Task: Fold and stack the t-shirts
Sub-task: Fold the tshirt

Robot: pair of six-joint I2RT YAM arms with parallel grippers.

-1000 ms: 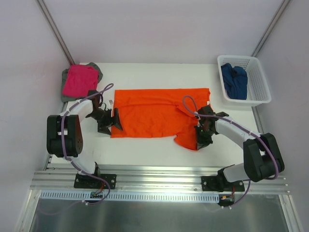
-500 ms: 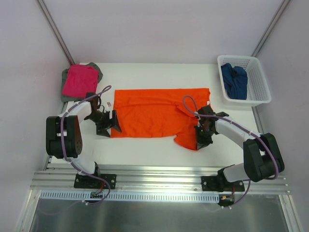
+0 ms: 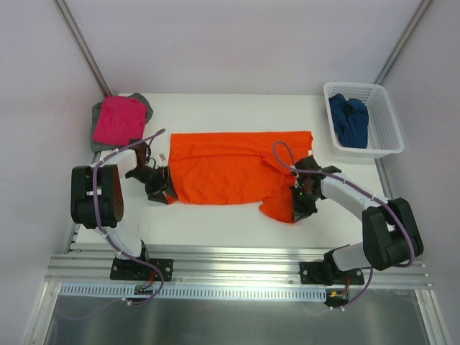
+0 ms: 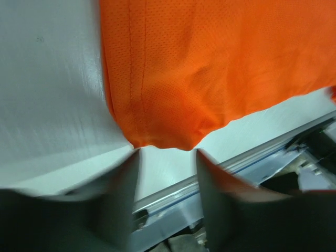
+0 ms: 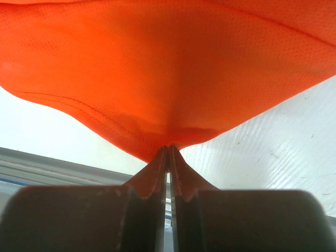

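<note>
The orange t-shirt (image 3: pixel 230 169) lies spread flat across the middle of the table, with a flap folded down at its near right. My right gripper (image 3: pixel 298 208) is shut on that flap's near corner; in the right wrist view the fingers (image 5: pixel 168 147) pinch the orange cloth (image 5: pixel 168 68). My left gripper (image 3: pixel 161 190) is at the shirt's near left corner. In the left wrist view its blurred jaws (image 4: pixel 167 151) stand apart, with the orange corner (image 4: pixel 163 139) just at their tips. A folded magenta t-shirt (image 3: pixel 118 118) lies on a grey one (image 3: pixel 144 100) at the far left.
A white lattice basket (image 3: pixel 388 122) at the far right holds the dark blue t-shirt (image 3: pixel 348 121). The aluminium rail (image 3: pixel 237 262) runs along the table's near edge, close behind both grippers.
My left gripper has lowered a little at the orange shirt's near left corner, and its jaws have narrowed. The right gripper and its hold are unchanged.
</note>
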